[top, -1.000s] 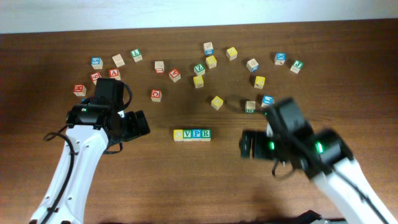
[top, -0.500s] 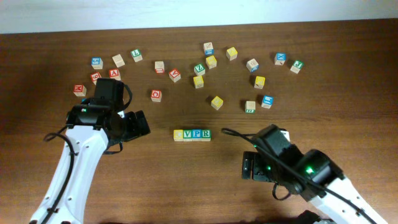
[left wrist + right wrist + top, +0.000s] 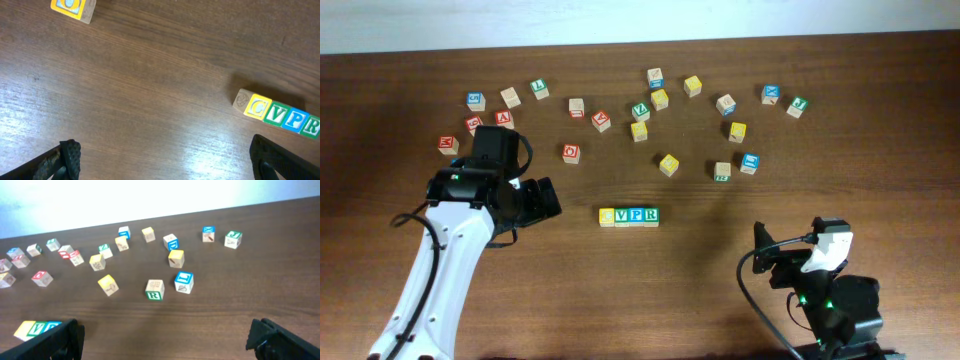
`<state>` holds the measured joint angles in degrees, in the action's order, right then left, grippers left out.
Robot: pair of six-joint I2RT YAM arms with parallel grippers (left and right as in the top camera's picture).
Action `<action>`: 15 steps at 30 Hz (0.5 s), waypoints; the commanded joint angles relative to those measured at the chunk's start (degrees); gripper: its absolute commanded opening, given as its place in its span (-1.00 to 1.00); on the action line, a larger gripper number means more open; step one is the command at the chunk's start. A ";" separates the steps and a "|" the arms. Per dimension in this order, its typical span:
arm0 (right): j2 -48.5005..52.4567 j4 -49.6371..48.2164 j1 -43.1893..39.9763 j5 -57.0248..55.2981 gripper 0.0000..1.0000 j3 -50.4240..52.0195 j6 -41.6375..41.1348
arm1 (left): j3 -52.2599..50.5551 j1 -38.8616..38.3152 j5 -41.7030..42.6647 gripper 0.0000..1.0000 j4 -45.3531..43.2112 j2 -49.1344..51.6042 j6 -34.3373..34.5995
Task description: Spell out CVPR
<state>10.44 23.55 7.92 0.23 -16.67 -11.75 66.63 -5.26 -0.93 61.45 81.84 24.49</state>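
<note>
A row of letter blocks reading C, V, P, R (image 3: 628, 216) lies at the table's middle; it also shows in the left wrist view (image 3: 280, 117) and partly in the right wrist view (image 3: 37, 328). My left gripper (image 3: 542, 198) is open and empty, to the left of the row; its fingers (image 3: 165, 160) straddle bare wood. My right gripper (image 3: 767, 258) is open and empty, pulled back near the front right; its fingers (image 3: 167, 340) hold nothing.
Several loose letter blocks are scattered across the back of the table, among them a yellow block (image 3: 669, 165), a green R block (image 3: 722, 171), a blue block (image 3: 749, 162) and red blocks (image 3: 448, 144) at the left.
My right arm has pulled back from beside the row toward the front right edge of the table. The left arm and the blocks have not moved.
</note>
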 commanded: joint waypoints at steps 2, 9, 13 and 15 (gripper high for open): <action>-5.62 -7.32 -2.84 1.11 0.96 6.82 1.01 | 0.15 0.33 -0.37 0.98 0.15 -0.66 -0.11; -10.25 -22.08 -3.19 0.61 0.96 16.35 1.05 | 0.15 0.33 -0.39 0.98 0.15 -0.66 -0.11; -10.25 -20.79 -4.61 0.09 0.96 16.35 1.01 | 0.15 0.33 -0.37 0.98 0.15 -0.66 -0.11; -10.25 -19.04 -5.75 1.49 0.96 16.35 1.03 | 0.15 0.33 -0.39 0.98 0.15 -0.66 -0.11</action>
<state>0.82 4.16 3.16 0.69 -0.62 -11.35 66.63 -5.26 -0.91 61.54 81.84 24.49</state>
